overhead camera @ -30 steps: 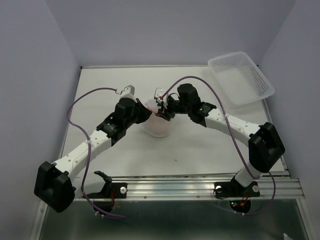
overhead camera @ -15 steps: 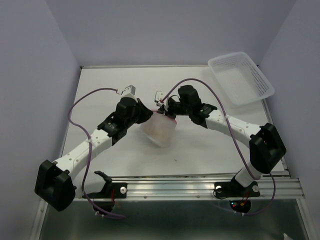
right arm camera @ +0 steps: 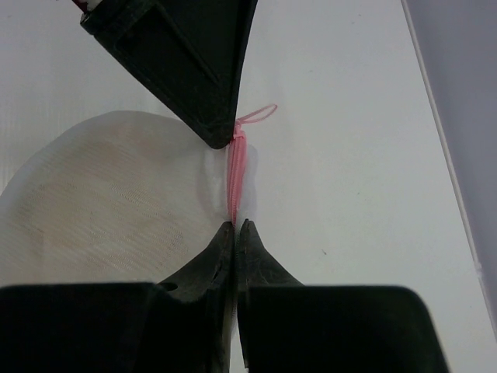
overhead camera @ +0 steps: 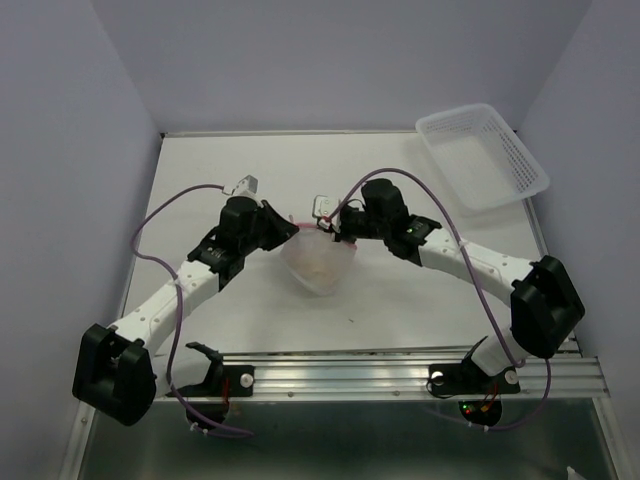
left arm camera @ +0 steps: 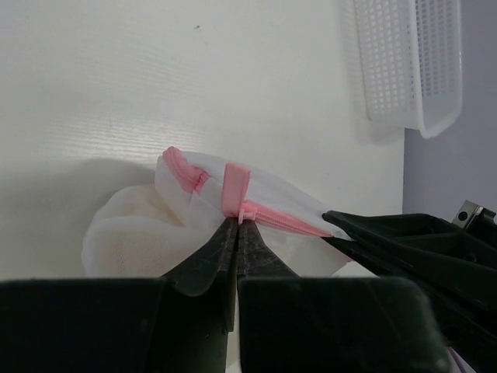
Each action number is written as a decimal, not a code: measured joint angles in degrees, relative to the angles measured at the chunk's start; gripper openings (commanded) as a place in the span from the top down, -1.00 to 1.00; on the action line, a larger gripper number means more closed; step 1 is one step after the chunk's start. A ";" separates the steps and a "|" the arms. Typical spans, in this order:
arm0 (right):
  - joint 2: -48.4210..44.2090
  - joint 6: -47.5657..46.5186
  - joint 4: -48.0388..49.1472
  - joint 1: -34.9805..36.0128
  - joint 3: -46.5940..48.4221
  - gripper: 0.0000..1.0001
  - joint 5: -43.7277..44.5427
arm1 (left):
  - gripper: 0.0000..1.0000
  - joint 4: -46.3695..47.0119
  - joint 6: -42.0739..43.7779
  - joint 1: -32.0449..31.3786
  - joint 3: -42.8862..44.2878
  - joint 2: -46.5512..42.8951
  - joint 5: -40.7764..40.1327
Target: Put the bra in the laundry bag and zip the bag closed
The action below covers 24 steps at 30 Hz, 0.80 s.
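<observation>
White mesh forms the laundry bag [overhead camera: 318, 262], which is seen near the middle of the table [overhead camera: 230, 170], held between the two arms. A peach-beige tint, taken to be the bra [left arm camera: 132, 233], is seen faintly through the mesh inside the bag; its shape cannot be made out. The pink zipper rim [left arm camera: 272, 216] is stretched along the top of the bag in a nearly straight line, and it is gripped at its left end and partway along. The left end effector [left arm camera: 237, 225] is closed tight on the rim just below a small pink tab [left arm camera: 235, 186], with no gap seen between its fingertips. The right end effector [right arm camera: 234, 225] is likewise pinched fully together on the rim partway along it, and the left one's dark tip is seen meeting the far end of the same pink strip in the right wrist view. A thin pink loop [right arm camera: 256, 115] is seen projecting from that far end. The body of the bag bulges downward beneath the rim; whether its underside touches the table cannot be told. A white slotted plastic basket [overhead camera: 485, 155] is placed at the far right corner of the table, well apart from the bag.
</observation>
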 measured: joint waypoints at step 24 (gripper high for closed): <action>-2.19 -8.35 -0.48 -1.68 0.72 0.91 10.40 | 1.00 11.58 8.11 4.52 8.92 14.56 14.29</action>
